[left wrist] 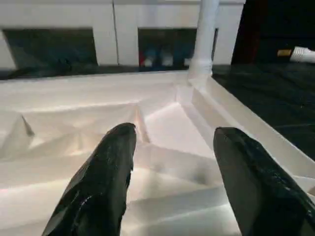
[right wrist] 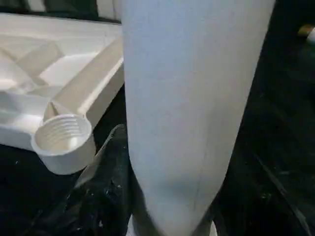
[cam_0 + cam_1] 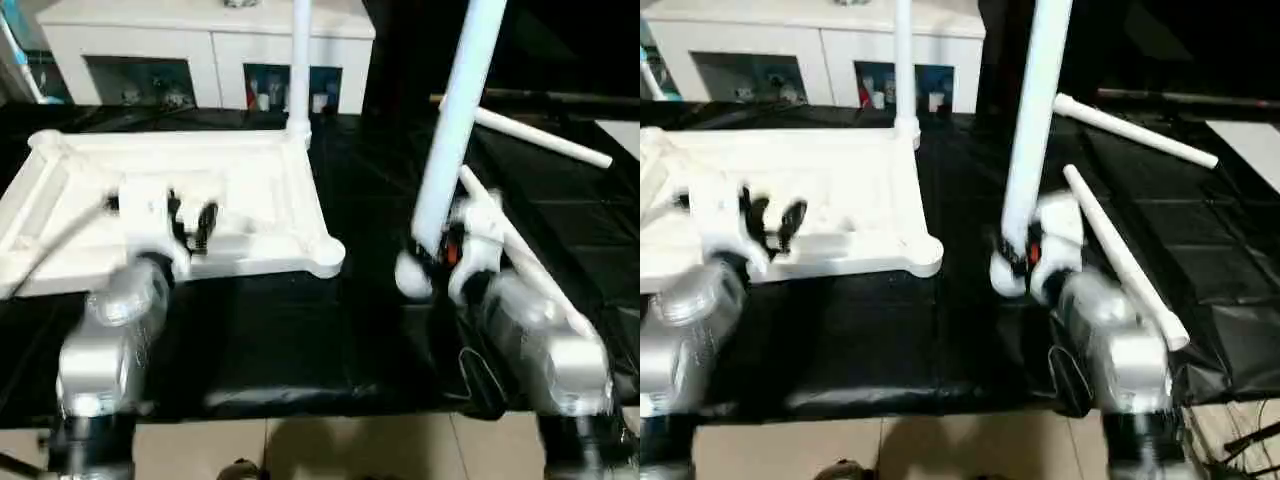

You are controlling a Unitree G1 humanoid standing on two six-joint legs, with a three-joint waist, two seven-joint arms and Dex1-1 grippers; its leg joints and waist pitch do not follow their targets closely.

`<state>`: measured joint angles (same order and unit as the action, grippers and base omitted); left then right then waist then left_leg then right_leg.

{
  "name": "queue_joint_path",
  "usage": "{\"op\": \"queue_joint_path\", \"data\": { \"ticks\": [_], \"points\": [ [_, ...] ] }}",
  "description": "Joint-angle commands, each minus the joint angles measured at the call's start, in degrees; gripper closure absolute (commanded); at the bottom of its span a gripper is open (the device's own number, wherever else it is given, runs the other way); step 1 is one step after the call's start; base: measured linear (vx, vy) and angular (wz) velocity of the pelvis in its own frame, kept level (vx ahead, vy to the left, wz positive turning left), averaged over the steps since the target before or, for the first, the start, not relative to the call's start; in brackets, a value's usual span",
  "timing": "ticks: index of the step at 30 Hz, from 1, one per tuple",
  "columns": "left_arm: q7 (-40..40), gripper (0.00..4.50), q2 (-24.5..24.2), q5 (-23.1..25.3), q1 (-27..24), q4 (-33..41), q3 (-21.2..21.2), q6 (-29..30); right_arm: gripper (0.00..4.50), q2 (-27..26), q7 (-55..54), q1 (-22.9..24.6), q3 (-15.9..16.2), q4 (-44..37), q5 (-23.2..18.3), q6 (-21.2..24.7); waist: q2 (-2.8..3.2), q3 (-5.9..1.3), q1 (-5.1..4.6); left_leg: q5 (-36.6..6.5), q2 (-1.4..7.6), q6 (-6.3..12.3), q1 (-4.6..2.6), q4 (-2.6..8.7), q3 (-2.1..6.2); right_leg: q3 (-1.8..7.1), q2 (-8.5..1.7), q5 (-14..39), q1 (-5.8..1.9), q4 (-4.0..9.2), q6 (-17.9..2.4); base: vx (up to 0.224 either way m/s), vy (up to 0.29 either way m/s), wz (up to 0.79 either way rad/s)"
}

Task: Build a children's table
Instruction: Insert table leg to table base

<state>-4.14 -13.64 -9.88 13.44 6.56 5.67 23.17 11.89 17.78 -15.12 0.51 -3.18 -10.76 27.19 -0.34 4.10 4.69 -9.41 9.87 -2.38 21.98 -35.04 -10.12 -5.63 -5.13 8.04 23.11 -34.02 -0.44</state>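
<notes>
Empty threaded corner socket (image 2: 63,135) beside right hand's (image 3: 437,262) leg (image 3: 455,120).

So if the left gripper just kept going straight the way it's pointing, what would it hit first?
Most likely the ribbed underside of the table top: the open left gripper points down across it toward the far rim, though depth is hard to judge.

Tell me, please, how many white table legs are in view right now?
4: one leg stands upright in the far corner socket of the tabletop; one leg is held upright by the right gripper; two lie on the black mat, leg farther back and leg beside the right forearm.
</notes>
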Motion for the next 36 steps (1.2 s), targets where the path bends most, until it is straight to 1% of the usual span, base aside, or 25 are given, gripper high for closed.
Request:
{"op": "queue_joint_path", "data": {
  "ticks": [1, 2, 3, 4, 5, 7, 8, 9, 10, 11, 13, 16, 17, 19, 20, 21, 22, 23, 25, 27, 30, 31, 32, 33, 36],
  "points": [
    [1.2, 1.6, 0.3, 3.7, -0.7, 0.4, -2.7, -2.6, 2.65, -1.5, -1.5, 0.4, 0.2, -0.9, 0.3, -3.1, 0.66, -3.75, -0.64, -26.7, 2.56, -2.22, -1.78, 4.85, 1.97, 2.28, -3.28, 32.1, -1.45, 6.26, -1.9, 0.0, 0.0, 0.0],
    [1.5, 1.6, 0.3, 5.5, -0.7, 0.2, -3.7, -3.5, 2.65, -1.9, -1.5, 0.5, 0.5, -0.6, 0.3, -4.1, 0.81, -3.74, -0.67, -26.7, 2.56, -2.16, -1.84, 4.86, 2.06, 2.17, -3.34, 33.0, -1.4, 6.44, -1.5, 0.0, 0.0, 0.0],
    [1.7, 1.6, 0.6, 6.6, -0.7, 0.4, -4.4, -3.9, 2.65, -2.2, -1.5, 0.8, 0.7, -0.8, 0.4, -4.6, 0.64, -3.53, -1.07, -27.3, 2.59, -2.15, -1.75, 4.94, 2.2, 1.99, -3.24, 34.3, -1.3, 6.74, -0.6, 0.0, 0.0, 0.0],
    [2.0, 1.6, 1.0, 6.8, -0.4, 0.6, -4.6, -2.9, 2.65, -2.4, -1.4, 0.9, 0.6, -1.0, 0.3, -4.8, 0.87, -3.53, -1.29, -28.4, 2.61, -2.28, -2.09, 4.89, 2.28, 1.82, -3.09, 34.6, -1.18, 6.85, -0.4, 0.0, 0.0, 0.0],
    [2.4, 1.6, 1.3, 6.5, -0.1, 0.8, -4.5, -1.8, 2.65, -2.6, -1.3, 1.0, 0.4, -1.3, 0.1, -4.7, 0.54, -3.29, -1.5, -29.0, 2.62, -2.24, -2.1, 4.97, 2.31, 1.72, -3.01, 35.0, -1.08, 7.02, -0.3, 0.0, 0.0, 0.0],
    [0.8, 1.6, 0.7, 6.2, 0.7, 0.0, -5.3, -1.1, 2.65, -2.7, -1.0, 0.8, 0.0, -1.4, -0.2, -4.3, 0.84, -3.29, -2.06, -30.2, 2.74, -2.42, -1.88, 5.23, 2.7, 1.46, -2.99, 34.1, -1.56, 6.86, -0.5, 0.0, 0.0, 0.0],
    [-1.1, 1.6, 0.2, 5.8, 1.2, -0.8, -6.0, -1.7, 2.65, -2.7, -0.7, 0.5, -0.1, -1.3, -0.3, -4.2, 0.31, -3.25, -2.38, -30.3, 2.76, -2.23, -1.68, 5.35, 2.85, 1.3, -3.15, 34.0, -1.81, 6.85, -0.5, 0.0, 0.0, 0.0],
    [-1.7, 1.6, -0.1, 5.8, 1.4, -1.0, -6.4, -1.9, 2.65, -2.6, -0.6, 0.5, -0.1, -1.3, -0.4, -4.2, 0.31, -3.25, -2.38, -30.3, 2.76, -2.23, -1.68, 5.35, 2.85, 1.3, -3.15, 34.0, -1.81, 6.85, -0.5, 0.0, 0.0, 0.0],
    [-5.8, 1.6, -2.3, 6.1, 2.7, -2.6, -8.8, -3.4, 2.65, -2.4, 0.3, 0.0, 0.0, -0.7, -0.7, -4.3, 0.58, -3.24, -2.53, -30.9, 2.67, -2.31, -1.83, 5.4, 2.86, 1.51, -3.22, 33.7, -1.53, 6.92, -0.6, 0.0, 0.0, 0.0],
    [-10.0, 1.33, -4.1, 5.6, 4.0, -4.4, -10.4, -3.1, 2.65, -2.1, 0.8, -0.3, 0.2, -0.4, -0.8, -4.5, -0.42, -3.13, -2.98, -30.8, 2.65, -2.12, -1.7, 5.41, 2.72, 1.63, -3.27, 34.0, -1.46, 6.91, -0.8, 0.0, 0.0, 0.0],
    [-18.8, 1.26, -7.2, 3.9, 6.2, -7.7, -12.7, -3.4, 2.65, -1.6, 2.0, -0.8, 0.4, -0.1, -1.1, -4.8, 0.16, -3.15, -2.64, -30.5, 2.47, -1.91, -1.98, 5.29, 2.74, 1.76, -3.66, 35.4, -1.38, 7.05, -0.8, 0.0, 0.0, 0.0],
    [-27.3, 1.21, -11.3, 6.4, 12.2, -16.9, -14.8, -4.6, 2.65, 0.3, 4.4, -1.5, 0.7, 0.5, -1.2, -5.7, -0.05, -3.03, -3.07, -30.1, 2.33, -2.36, -1.84, 5.43, 2.74, 1.75, -3.73, 36.4, -1.47, 7.1, -0.4, 0.0, 0.0, 0.0],
    [-27.9, 1.0, -11.4, 6.3, 12.4, -17.2, -14.9, -4.5, 2.65, 0.4, 4.5, -1.6, 0.7, 0.6, -1.3, -5.7, 0.08, -3.16, -3.06, -30.0, 2.38, -2.57, -1.84, 5.35, 2.76, 1.81, -3.82, 36.0, -1.53, 6.83, -0.6, 0.0, 0.0, 0.0],
    [-34.1, 0.84, -13.4, 6.3, 15.4, -21.3, -16.1, -4.9, 2.65, 1.8, 6.6, -1.8, 0.8, 0.6, -1.6, -5.7, 0.1, -3.22, -2.96, -29.6, 2.55, -2.55, -1.98, 5.4, 2.72, 1.94, -4.05, 35.0, -1.5, 6.81, -1.9, 0.0, 0.0, 0.0],
    [-35.7, 0.87, -13.7, 5.9, 15.9, -22.0, -16.2, -4.4, 2.65, 2.1, 7.1, -1.8, 0.9, 0.6, -1.8, -5.7, 0.34, -3.31, -2.88, -29.5, 2.56, -2.55, -2.05, 5.34, 2.68, 2.01, -4.07, 34.4, -1.48, 6.68, -2.2, 0.0, 0.0, 0.0],
    [-37.6, 0.8, -14.3, 5.9, 16.9, -23.3, -16.7, -3.8, 2.65, 2.7, 7.9, -1.7, 1.0, 0.4, -1.9, -5.7, 0.25, -3.33, -2.87, -29.3, 2.72, -2.58, -2.04, 5.41, 2.64, 2.13, -4.09, 32.9, -1.47, 6.44, -3.2, 0.0, 0.0, 0.0],
    [-39.0, 0.45, -14.9, 5.9, 17.6, -24.4, -17.2, -3.7, 2.65, 3.0, 8.4, -1.7, 1.0, 0.3, -1.9, -5.7, 0.36, -3.44, -2.76, -29.0, 2.76, -2.54, -2.12, 5.38, 2.54, 2.24, -4.1, 31.6, -1.45, 6.29, -4.0, 0.0, 0.0, 0.0],
    [-40.2, 0.45, -15.3, 6.2, 18.3, -25.5, -17.8, -3.8, 2.65, 3.2, 8.9, -1.6, 0.9, 0.3, -2.0, -5.7, 0.02, -3.56, -2.79, -28.6, 2.77, -2.36, -2.07, 5.37, 2.45, 2.29, -4.1, 31.0, -1.52, 6.24, -4.4, 0.0, 0.0, 0.0],
    [-43.1, 0.39, -16.8, 8.3, 22.1, -32.5, -20.6, -5.8, 2.65, 4.0, 10.1, -1.3, 0.8, 0.2, -2.2, -5.5, 0.19, -3.75, -2.54, -27.0, 2.78, -2.09, -1.94, 5.27, 2.31, 2.56, -4.17, 28.7, -1.64, 5.69, -5.8, 0.0, 0.0, 0.0],
    [-43.7, 0.29, -16.8, 9.1, 23.5, -35.3, -21.0, -7.1, 2.65, 4.2, 10.3, -1.4, 0.8, 0.4, -2.2, -5.6, 0.24, -3.93, -2.36, -26.2, 2.76, -1.97, -2.17, 5.15, 2.11, 2.73, -4.1, 27.3, -1.55, 5.55, -6.3, 0.0, 0.0, 0.0],
    [-44.2, 0.05, -16.1, 9.7, 25.8, -39.5, -20.7, -8.3, 2.65, 4.3, 10.5, -1.5, 0.8, 0.6, -2.3, -5.8, 0.2, -3.99, -2.12, -24.4, 2.81, -1.8, -1.93, 5.2, 2.02, 2.77, -4.2, 25.4, -1.88, 5.37, -7.2, 0.0, 0.0, 0.0],
    [-45.5, 0.01, -15.0, 9.7, 27.8, -43.2, -20.3, -8.9, 2.65, 4.4, 10.7, -1.7, 0.8, 1.0, -2.3, -5.9, 0.11, -4.21, -2.01, -22.6, 2.89, -1.56, -1.72, 5.21, 1.87, 2.83, -4.16, 22.7, -2.08, 5.09, -8.5, 0.0, 0.0, 0.0],
    [-45.9, 0.01, -14.8, 9.8, 28.2, -44.0, -20.2, -9.1, 2.65, 4.4, 10.8, -1.8, 0.7, 1.1, -2.3, -5.9, 0.19, -4.32, -1.81, -22.2, 2.94, -1.6, -1.84, 5.13, 1.85, 2.88, -4.26, 21.8, -2.1, 4.91, -8.9, 0.0, 0.0, 0.0],
    [-46.6, 0.01, -14.3, 10.2, 29.2, -45.9, -20.6, -9.7, 2.65, 4.4, 10.9, -2.0, 0.8, 1.3, -2.3, -5.9, -0.1, -4.43, -1.7, -20.9, 3.05, -1.33, -1.65, 5.17, 1.76, 2.97, -4.3, 19.7, -2.31, 4.7, -9.7, 0.0, 0.0, 0.0],
    [-49.7, 0.01, -14.0, 10.9, 31.8, -50.3, -22.2, -11.8, 2.65, 4.5, 11.4, -2.2, 1.1, 1.5, -1.9, -6.0, -0.1, -4.65, -1.17, -17.1, 3.1, -0.37, -1.55, 5.07, 1.48, 3.17, -4.32, 14.9, -2.58, 3.98, -11.3, 0.0, 0.0, 0.0]
  ]
}}
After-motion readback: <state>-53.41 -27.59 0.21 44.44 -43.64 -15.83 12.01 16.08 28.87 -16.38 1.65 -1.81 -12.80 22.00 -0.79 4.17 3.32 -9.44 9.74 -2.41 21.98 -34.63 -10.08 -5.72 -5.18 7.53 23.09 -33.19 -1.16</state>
